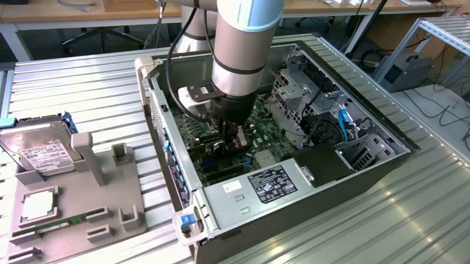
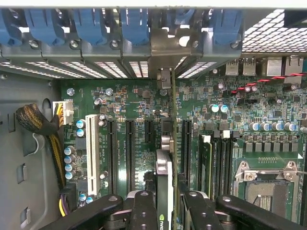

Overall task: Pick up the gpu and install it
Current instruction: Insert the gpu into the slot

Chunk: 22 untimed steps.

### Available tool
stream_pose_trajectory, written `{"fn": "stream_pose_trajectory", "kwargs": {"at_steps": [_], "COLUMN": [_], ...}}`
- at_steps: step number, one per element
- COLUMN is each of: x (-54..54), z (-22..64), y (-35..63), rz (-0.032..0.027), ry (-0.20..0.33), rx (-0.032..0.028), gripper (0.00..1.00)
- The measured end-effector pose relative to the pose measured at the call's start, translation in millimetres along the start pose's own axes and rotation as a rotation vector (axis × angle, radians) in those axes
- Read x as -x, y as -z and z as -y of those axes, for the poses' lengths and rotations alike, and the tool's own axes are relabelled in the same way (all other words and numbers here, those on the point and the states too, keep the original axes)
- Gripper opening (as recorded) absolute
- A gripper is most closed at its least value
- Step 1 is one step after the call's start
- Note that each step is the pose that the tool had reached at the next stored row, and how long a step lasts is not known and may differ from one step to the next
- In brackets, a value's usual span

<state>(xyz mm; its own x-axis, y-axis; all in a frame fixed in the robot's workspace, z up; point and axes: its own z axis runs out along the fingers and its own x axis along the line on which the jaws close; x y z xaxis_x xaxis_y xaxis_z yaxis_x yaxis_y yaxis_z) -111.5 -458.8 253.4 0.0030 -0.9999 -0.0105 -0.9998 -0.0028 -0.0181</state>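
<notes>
The black gripper (image 2: 169,208) pinches the thin green-and-black gpu card (image 2: 164,184), seen edge-on with its faces hidden, over the green motherboard (image 2: 129,100); the card's near end is cut off.

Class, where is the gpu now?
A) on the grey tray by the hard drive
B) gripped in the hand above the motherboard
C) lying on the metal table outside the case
B: the hand clamps the gpu edge-on over the motherboard slots.
</notes>
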Motion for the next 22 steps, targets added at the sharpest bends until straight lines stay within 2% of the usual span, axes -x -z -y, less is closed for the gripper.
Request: {"fn": "stream_pose_trajectory", "kwargs": {"at_steps": [9,10,13,16,22], "x": [0.0,0.0,0.0,0.1,0.1], "z": [-0.1,0.0,0.0,0.2,0.2], "y": [0.0,0.0,0.0,9.0,9.7], "rz": [0.0000,0.0000,0.0000,0.0000,0.0000], "ry": [0.000,0.000,0.000,0.000,0.000], "rx": [-0.0001,0.0000,0.0000,-0.0001,0.0000], "gripper": [0.28,0.35,0.35,0.35,0.35]}}
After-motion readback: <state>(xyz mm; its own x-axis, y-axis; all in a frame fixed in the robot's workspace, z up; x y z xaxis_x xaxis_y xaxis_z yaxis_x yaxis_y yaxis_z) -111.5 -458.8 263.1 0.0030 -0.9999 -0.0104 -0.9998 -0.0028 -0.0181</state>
